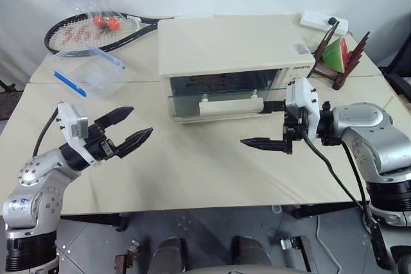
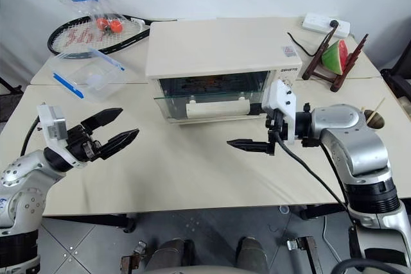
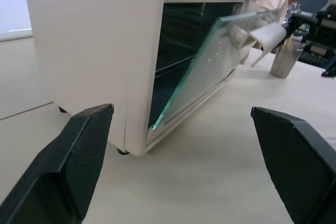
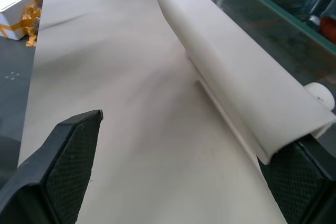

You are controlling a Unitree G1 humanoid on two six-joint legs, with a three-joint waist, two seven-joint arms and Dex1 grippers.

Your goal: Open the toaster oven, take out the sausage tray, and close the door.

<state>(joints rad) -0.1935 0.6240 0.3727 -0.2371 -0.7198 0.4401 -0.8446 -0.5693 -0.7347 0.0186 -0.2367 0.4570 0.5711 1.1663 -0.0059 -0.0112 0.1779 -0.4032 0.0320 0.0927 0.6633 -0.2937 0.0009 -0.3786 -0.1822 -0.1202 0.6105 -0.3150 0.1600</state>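
Left end effector (image 1: 124,130): fingers spread apart, grasping nothing, hovering above the surface (image 1: 192,171). The oven (image 1: 234,52) stands ahead of it and to its right, well apart. In the left wrist view the oven's side wall and partly opened door (image 3: 205,72) lie between and beyond the two black fingers (image 3: 68,171).

Right end effector (image 2: 247,145): released, fingers wide and pointing toward the robot's left, grasping nothing. It hangs just in front of the door's right end, low over the surface. In the right wrist view the handle (image 4: 236,77) runs away from the end effector close beside one finger (image 4: 294,182); whether that finger touches the handle's end I cannot tell.

Door: ajar, tilted outward from its lower hinge, the top edge standing off from the oven's front (the gap is plain in the left wrist view). The cream bar handle sits on the glass, facing the end effectors.

Tray: inside the oven behind the glass; a dark, brownish shape (image 2: 209,83) shows through the door, detail too faint to tell.

Beyond the left end effector, farther back on the surface, lie a clear plastic box (image 1: 90,72) with a blue strip and a racket (image 1: 90,30). Behind the right end effector, past the oven's right side, stands a wooden rack (image 1: 343,59) with a watermelon slice, and a power strip (image 1: 323,22).
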